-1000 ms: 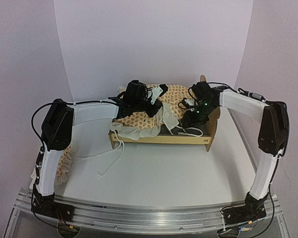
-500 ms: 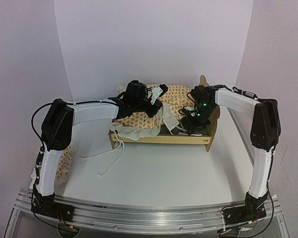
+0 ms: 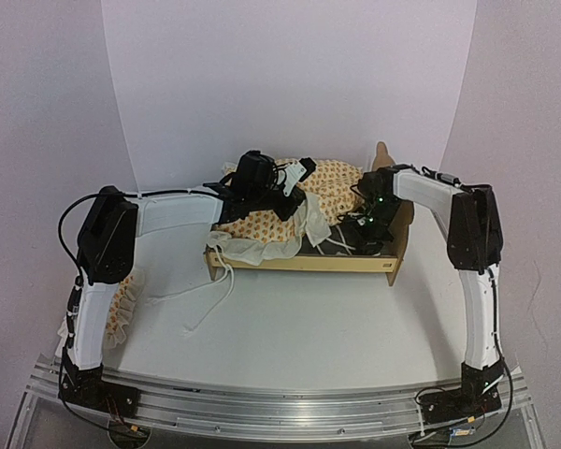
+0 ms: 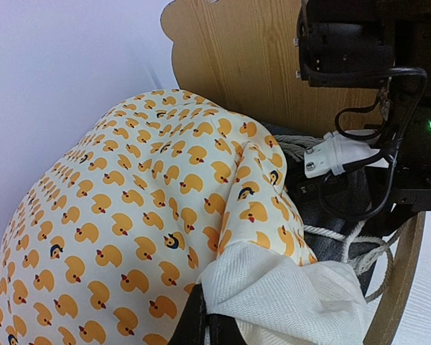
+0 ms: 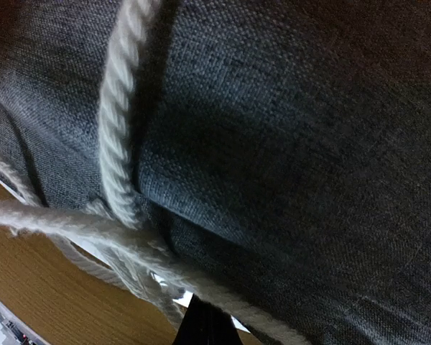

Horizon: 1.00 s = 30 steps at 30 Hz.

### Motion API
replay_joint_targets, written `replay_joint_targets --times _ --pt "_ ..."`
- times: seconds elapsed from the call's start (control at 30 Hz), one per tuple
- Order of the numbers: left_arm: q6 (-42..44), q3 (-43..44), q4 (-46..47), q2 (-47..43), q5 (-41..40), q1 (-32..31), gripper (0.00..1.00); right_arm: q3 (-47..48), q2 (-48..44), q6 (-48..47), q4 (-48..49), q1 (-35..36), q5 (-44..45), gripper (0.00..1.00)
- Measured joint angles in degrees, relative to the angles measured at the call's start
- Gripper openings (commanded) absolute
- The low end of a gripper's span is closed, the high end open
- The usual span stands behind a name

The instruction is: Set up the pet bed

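Observation:
The pet bed stands mid-table, its scalloped headboard at the right end, seen also in the left wrist view as headboard. A duck-patterned cushion lies heaped over the bed's left and back. My left gripper is shut on the cushion's white ruffle, fingers low in that view. My right gripper is down inside the bed by the headboard, shut, its tips against a white tie cord on the grey base. Whether the cord is pinched does not show.
A small matching pillow lies at the table's left edge under the left arm. White tie cords trail from the cushion onto the table in front of the bed. The right arm crowds the headboard end.
The right gripper has closed and sunk lower into the bed near the headboard, its elbow swinging inward. The left gripper and cushion have stayed put.

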Motion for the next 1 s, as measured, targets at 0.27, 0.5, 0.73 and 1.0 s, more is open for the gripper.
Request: replay_joint_targets --times 0.27,0.5,0.73,1.0 --pt "0.07 0.0 0.02 -0.06 0.0 0.04 0.0 2.59 5.58 -3.39 -3.46 -0.31 -5.75 0.0" --pt "0.44 -0.16 0.11 -0.13 -0.03 0.04 0.0 9.4 11.19 -2.6 -8.49 0.63 -2.32 0.25" --pt "0.95 -1.49 0.5 -0.41 -0.04 0.24 0.0 13.69 11.59 0.1 -10.99 1.19 -3.32 0.37" --pt "0.95 -1.49 0.68 -0.45 -0.02 0.42 0.0 16.27 5.36 2.83 -10.72 0.76 -3.41 0.37"
